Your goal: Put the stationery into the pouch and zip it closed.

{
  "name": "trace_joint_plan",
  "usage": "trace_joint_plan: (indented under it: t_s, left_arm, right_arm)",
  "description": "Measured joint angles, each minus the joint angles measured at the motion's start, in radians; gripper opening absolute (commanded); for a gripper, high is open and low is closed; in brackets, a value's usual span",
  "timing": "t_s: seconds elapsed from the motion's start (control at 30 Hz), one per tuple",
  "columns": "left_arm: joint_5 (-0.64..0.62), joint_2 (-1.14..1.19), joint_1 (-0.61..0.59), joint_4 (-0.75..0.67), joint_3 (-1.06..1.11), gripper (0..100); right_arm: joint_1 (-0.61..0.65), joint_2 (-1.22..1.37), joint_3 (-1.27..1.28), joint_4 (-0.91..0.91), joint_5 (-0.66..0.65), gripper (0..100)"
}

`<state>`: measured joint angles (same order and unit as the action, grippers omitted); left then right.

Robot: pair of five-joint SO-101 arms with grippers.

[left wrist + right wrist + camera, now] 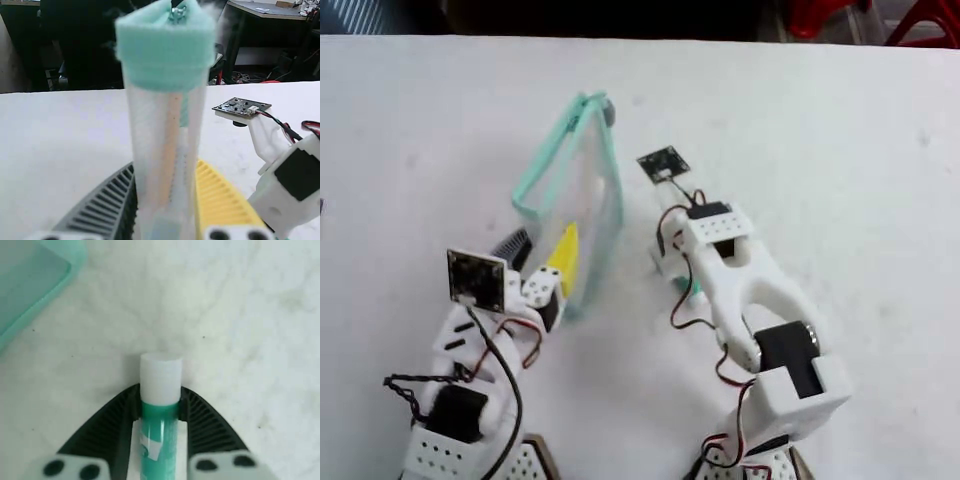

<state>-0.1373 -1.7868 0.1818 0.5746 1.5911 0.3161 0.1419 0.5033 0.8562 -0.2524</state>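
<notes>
Two risks: with right hand (160,390) grasping glue stick (159,430) beside pouch (165,60) pinched in left hand (165,170), may snag on narrow mouth, or slip onto desk (240,315).

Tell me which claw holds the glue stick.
The right claw, with both fingers black, clamps the green glue stick with the white cap. The left claw, one finger grey and one yellow, grips the clear teal-edged pouch instead.
</notes>
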Motion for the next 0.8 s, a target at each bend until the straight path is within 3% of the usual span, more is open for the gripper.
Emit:
trace_joint_plan:
  t_s: [0.8]
  left_arm:
    - [0.000,0.000,0.000,0.000,0.000,15]
  right_arm:
    - [-0.031,-0.241,0.129,0.000,0.000,1.7]
